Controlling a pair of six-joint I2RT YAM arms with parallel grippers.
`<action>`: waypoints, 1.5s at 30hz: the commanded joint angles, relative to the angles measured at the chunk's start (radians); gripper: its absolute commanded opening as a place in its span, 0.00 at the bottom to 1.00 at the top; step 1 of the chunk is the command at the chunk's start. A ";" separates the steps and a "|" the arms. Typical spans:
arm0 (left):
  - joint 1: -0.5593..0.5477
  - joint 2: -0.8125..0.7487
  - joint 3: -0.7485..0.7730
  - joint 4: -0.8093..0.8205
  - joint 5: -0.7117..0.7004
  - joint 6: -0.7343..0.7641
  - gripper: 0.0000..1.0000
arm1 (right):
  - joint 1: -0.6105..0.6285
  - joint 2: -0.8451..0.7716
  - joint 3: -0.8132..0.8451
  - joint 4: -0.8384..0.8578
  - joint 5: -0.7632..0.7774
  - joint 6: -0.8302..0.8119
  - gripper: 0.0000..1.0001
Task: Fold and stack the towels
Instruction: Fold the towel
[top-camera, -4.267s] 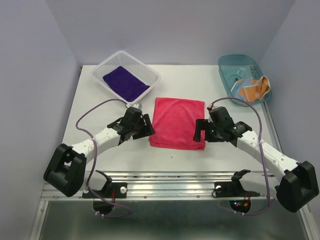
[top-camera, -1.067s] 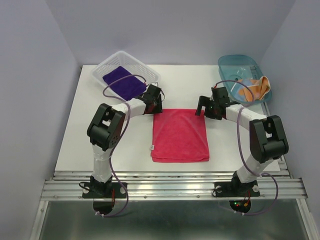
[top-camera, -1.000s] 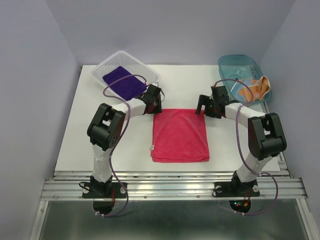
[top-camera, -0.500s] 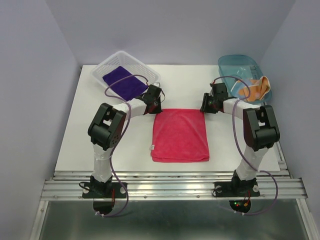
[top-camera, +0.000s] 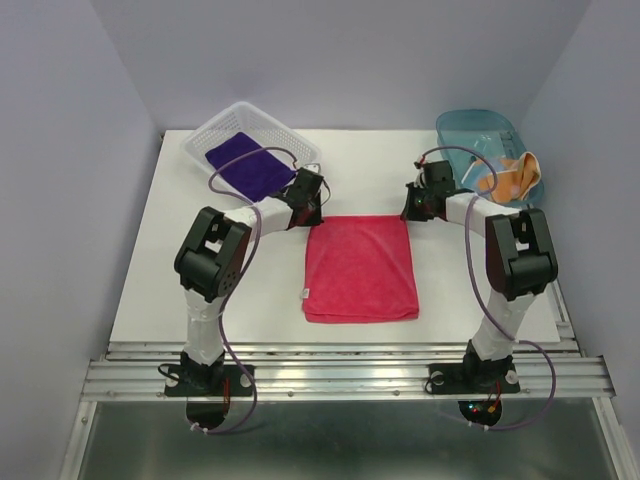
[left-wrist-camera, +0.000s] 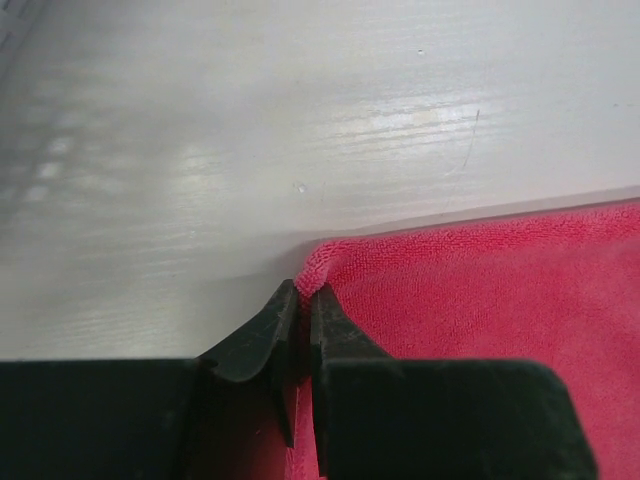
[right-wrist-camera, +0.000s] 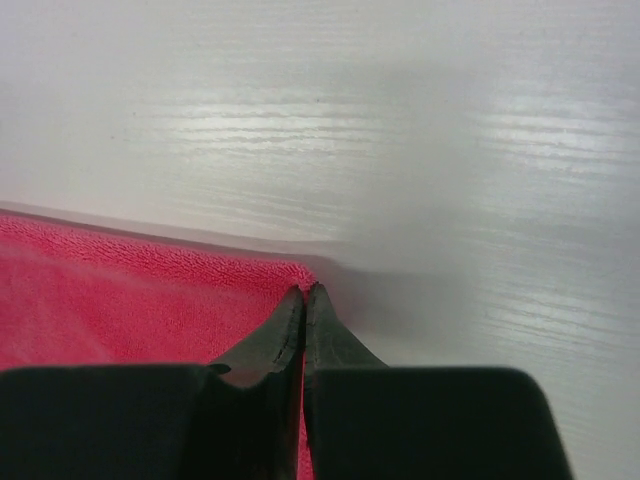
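Note:
The pink-red towel (top-camera: 360, 268) lies flat, folded, mid-table. My left gripper (top-camera: 311, 213) is at its far left corner; in the left wrist view the gripper (left-wrist-camera: 305, 292) is shut on that bunched corner of the pink-red towel (left-wrist-camera: 480, 290). At the far right corner sits my right gripper (top-camera: 410, 208); in the right wrist view it (right-wrist-camera: 304, 291) is shut, pinching the corner of the pink-red towel (right-wrist-camera: 130, 290). The dark purple towel (top-camera: 248, 165) lies in the white basket (top-camera: 205, 137). The orange towel (top-camera: 505, 176) is crumpled in the blue tray (top-camera: 470, 125).
The white basket stands at the far left, close behind the left gripper. At the far right is the blue tray, just behind the right arm. A small white tag (top-camera: 303, 294) sticks out of the pink-red towel's left edge.
Both grippers have closed on the pink-red towel's far corners. The right gripper slid in and back to its corner; the left moved to its corner too. The towel has not moved.

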 joint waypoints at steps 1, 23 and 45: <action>0.008 -0.127 -0.033 0.031 -0.019 0.034 0.00 | -0.006 -0.074 0.059 -0.002 0.019 -0.044 0.01; -0.172 -0.654 -0.673 0.315 0.026 -0.155 0.00 | 0.011 -0.801 -0.522 -0.083 -0.159 0.128 0.01; -0.309 -0.830 -0.860 0.271 0.004 -0.328 0.00 | 0.011 -1.016 -0.726 -0.232 -0.176 0.326 0.01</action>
